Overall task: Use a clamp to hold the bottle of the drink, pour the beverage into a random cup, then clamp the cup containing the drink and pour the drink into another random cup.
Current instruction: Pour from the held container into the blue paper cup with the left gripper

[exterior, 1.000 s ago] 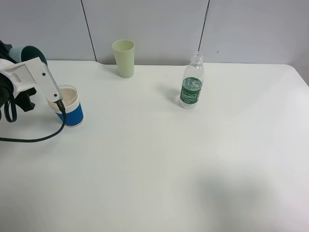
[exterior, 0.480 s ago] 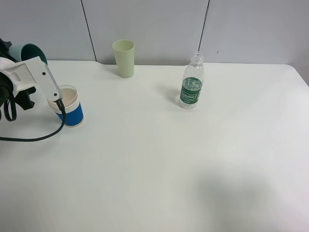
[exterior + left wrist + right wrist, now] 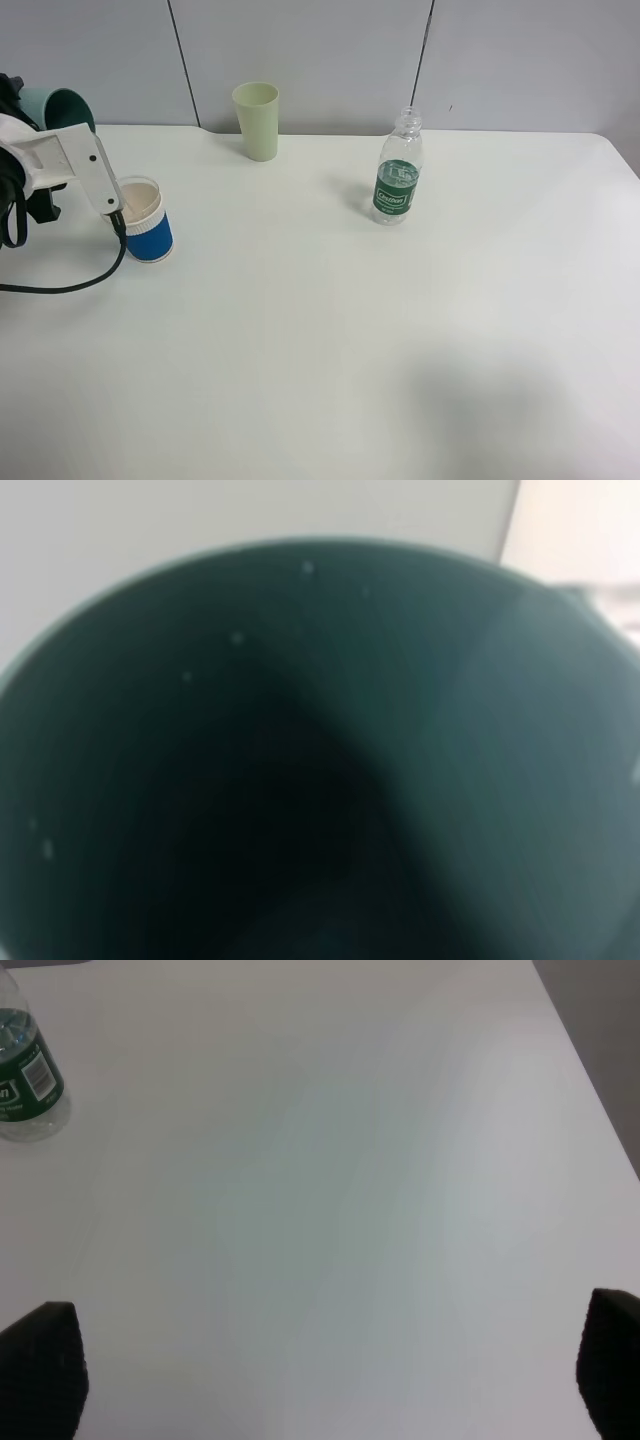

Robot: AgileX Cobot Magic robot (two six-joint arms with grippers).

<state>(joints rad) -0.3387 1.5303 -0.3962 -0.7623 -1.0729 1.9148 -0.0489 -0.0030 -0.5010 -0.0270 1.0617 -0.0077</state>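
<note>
Grey wall panels back a white table [image 3: 330, 330] that fills the exterior high view. At its far left edge my left gripper [image 3: 65, 165] is pressed together on the teal-green tumbler [image 3: 60, 106]. It holds the tumbler off the surface and tilted, the dark mouth turned toward the middle of the table. The gripper's white plate crosses in front of the tumbler, so I cannot see the fingers themselves there. The left wrist view is filled by the tumbler's dark interior [image 3: 300, 780], blurred, with a few pale specks on the wall; I cannot tell whether any liquid lies in it. Just below and beside the plate's tip stands the blue-sleeved paper cup [image 3: 143, 222], upright on the table. Its inside is pale, contents not readable. A black cable [image 3: 70, 287] loops from the gripper across the table in front of that cup. The pale yellow-green tumbler [image 3: 257, 120] stands upright near the wall, well apart from both. The water bottle [image 3: 398, 180] with its dark green label stands upright right of centre, alone. My right gripper [image 3: 325, 1375] is spread wide over bare table, pinching nothing. Its two black fingertips [image 3: 40, 1365] sit at opposite corners of the wrist view, and the bottle is at the far corner.
</note>
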